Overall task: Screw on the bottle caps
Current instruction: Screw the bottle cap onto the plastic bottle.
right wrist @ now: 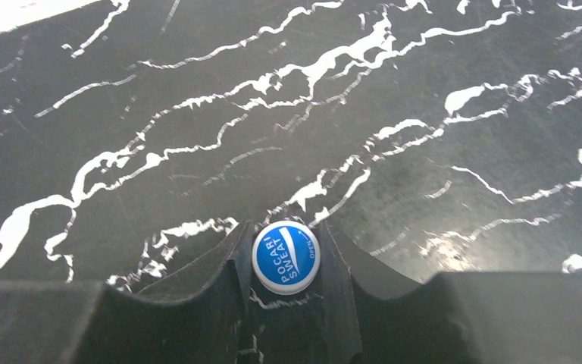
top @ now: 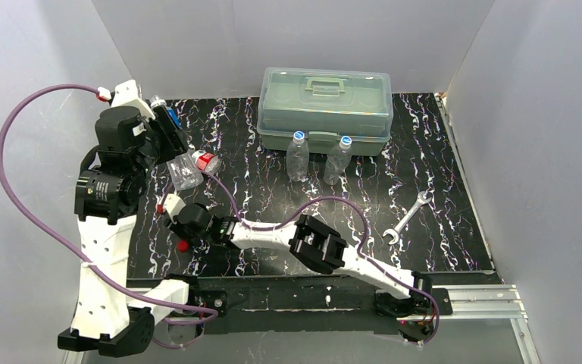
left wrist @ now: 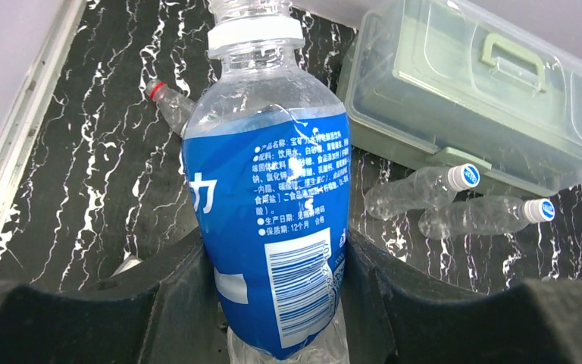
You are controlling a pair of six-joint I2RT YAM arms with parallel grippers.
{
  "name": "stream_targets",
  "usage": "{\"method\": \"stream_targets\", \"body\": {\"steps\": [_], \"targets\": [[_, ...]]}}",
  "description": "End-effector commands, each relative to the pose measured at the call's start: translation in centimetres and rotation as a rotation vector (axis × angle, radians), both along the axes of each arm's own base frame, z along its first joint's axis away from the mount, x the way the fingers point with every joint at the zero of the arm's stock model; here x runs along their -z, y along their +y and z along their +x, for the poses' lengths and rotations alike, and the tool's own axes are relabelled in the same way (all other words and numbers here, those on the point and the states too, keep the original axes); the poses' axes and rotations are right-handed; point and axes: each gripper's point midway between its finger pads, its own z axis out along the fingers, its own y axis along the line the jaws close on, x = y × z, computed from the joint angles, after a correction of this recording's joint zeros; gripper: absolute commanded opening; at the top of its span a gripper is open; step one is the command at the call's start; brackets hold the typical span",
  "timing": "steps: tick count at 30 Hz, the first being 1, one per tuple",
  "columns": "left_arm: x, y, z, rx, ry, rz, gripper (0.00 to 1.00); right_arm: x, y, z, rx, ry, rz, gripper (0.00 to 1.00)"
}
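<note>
R claw clamped on blue cap, low at near-left of surface; L claw clamped on blue-label bottle aloft nr left edge, open neck pointing away from L wrist, so cap prob. goes up + toward far-left corner.

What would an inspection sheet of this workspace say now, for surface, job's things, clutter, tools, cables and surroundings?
Surface: black table, white veins.
Job's things: blue-label bottle, uncapped; blue cap; two capped bottles standing before the box; a bottle with red neck; small red round piece near right arm, perhaps a cap.
Clutter: lidded box; wrench.
Tools: left tool shut on blue-label bottle; right tool shut on blue cap.
Cables: purple cables loop along both arms.
Surroundings: grey walls on three sides.
</note>
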Motion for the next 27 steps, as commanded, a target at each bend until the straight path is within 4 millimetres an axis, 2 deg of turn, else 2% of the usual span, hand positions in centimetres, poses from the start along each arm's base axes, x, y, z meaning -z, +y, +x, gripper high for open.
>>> {"method": "stream_targets", "body": {"steps": [1, 3, 8, 13, 16, 20, 27], "targets": [[-0.5, -1.2, 0.6, 0.080, -0.055, -0.004, 0.29, 0.2, -4.1, 3.5, 0.129, -0.014, -0.110, 0.36], [-0.2, -2.0, 1.0, 0.122, -0.058, -0.007, 0.29, 0.5, -5.6, 3.8, 0.154, -0.005, -0.141, 0.31], [1.4, -5.1, 2.3, 0.291, -0.059, 0.010, 0.28, -0.6, -9.5, 4.6, 0.215, 0.034, -0.179, 0.25], [2.5, -8.0, 3.4, 0.445, -0.091, 0.131, 0.27, -1.7, -15.0, 5.3, 0.286, 0.129, -0.190, 0.23], [2.9, -9.3, 3.8, 0.519, -0.125, 0.189, 0.24, -3.1, -18.4, 5.8, 0.341, 0.168, -0.199, 0.21], [3.6, -10.1, 4.3, 0.583, -0.156, 0.233, 0.23, -6.2, -22.5, 5.4, 0.400, 0.209, -0.188, 0.21], [4.4, -9.8, 3.7, 0.628, -0.220, 0.319, 0.23, -9.6, -28.1, 4.3, 0.476, 0.273, -0.192, 0.21]]}}
